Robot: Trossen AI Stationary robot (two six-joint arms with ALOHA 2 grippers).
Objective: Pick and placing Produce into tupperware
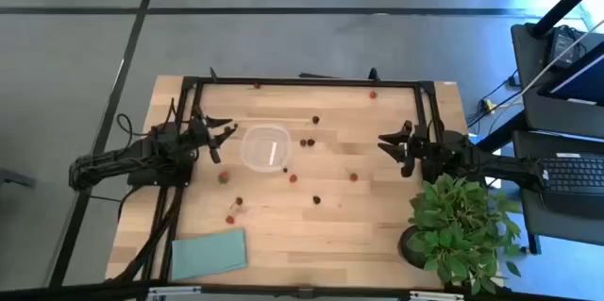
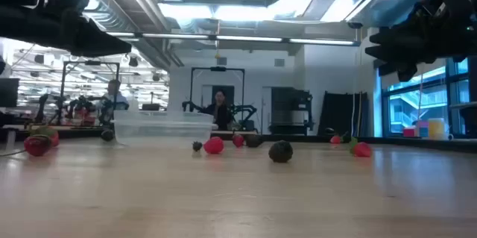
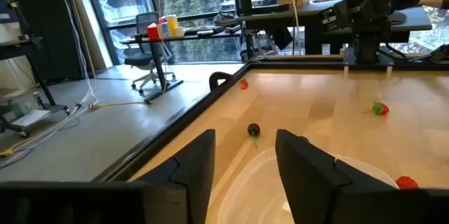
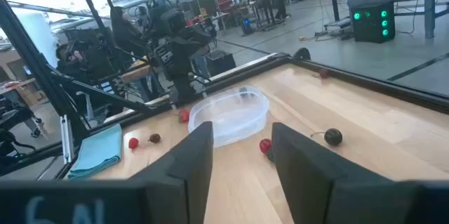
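The berries (image 1: 303,142) lie scattered over the middle of the desk (image 1: 377,225) in the high view, none yet in the clear tub (image 1: 265,146) left of centre. The left gripper (image 1: 222,137) hovers just left of the tub and the right gripper (image 1: 394,145) at centre right, each with jaws parted a little and empty. The berries look tiny, light, round and likely to roll, perhaps soft, so I would pinch one gently across its middle; the tub looks thin, light and easily shoved.

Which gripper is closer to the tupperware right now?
Left. The left gripper sits just beside the tupperware, at its left edge. The right gripper waits across the table, well off the container's right side, with scattered produce between them.
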